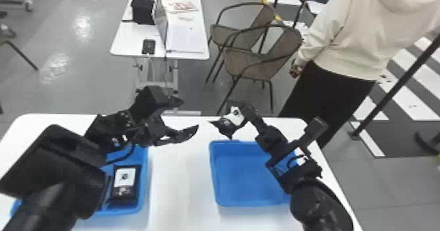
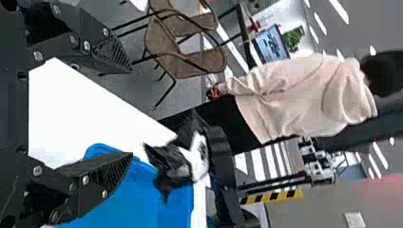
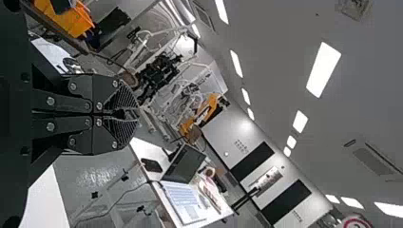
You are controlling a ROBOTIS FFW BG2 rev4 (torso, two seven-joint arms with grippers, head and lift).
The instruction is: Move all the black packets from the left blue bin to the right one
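Observation:
My left gripper (image 1: 188,118) stands open above the table's far side, beyond the left blue bin (image 1: 146,178); in the left wrist view that gripper (image 2: 130,111) has nothing between its fingers. My right gripper (image 1: 246,112) is shut on a crumpled black packet (image 1: 234,116) with a white label, above the far edge of the right blue bin (image 1: 229,174). The held packet (image 2: 177,164) also shows in the left wrist view. The right gripper's fingertips (image 3: 127,114) meet in the right wrist view. Another black packet (image 1: 123,192) lies in the left bin, partly covered by my left arm.
Both bins stand on a white table (image 1: 180,181) with a gap between them. My forearms reach over parts of both bins. Beyond the table are brown chairs (image 1: 252,60), a second white table (image 1: 160,52) and a standing person.

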